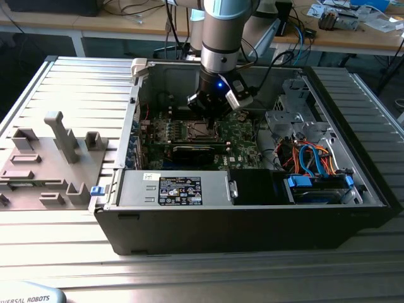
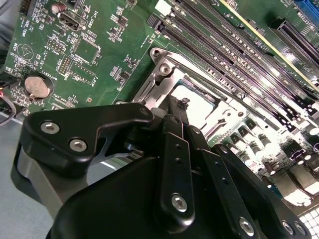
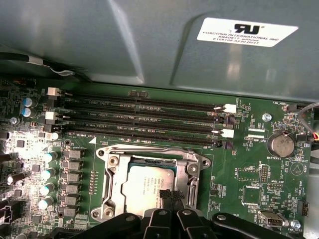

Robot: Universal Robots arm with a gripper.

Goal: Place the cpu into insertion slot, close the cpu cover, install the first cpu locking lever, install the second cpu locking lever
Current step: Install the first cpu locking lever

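The cpu (image 3: 150, 188), one chip, is lying flat in the insertion slot (image 3: 185, 185) at lower centre of the first wrist view, framed by the one cpu cover (image 3: 149, 155), which is lying down around it. The end effector (image 3: 169, 195) is standing directly over the chip's near edge, fingers pressed together with nothing between them, tips at or just above the metal top. Four long memory slots (image 3: 144, 119) are running parallel beyond the socket.

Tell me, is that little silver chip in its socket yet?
Yes: the cpu lies flat inside the insertion slot, under the tool.
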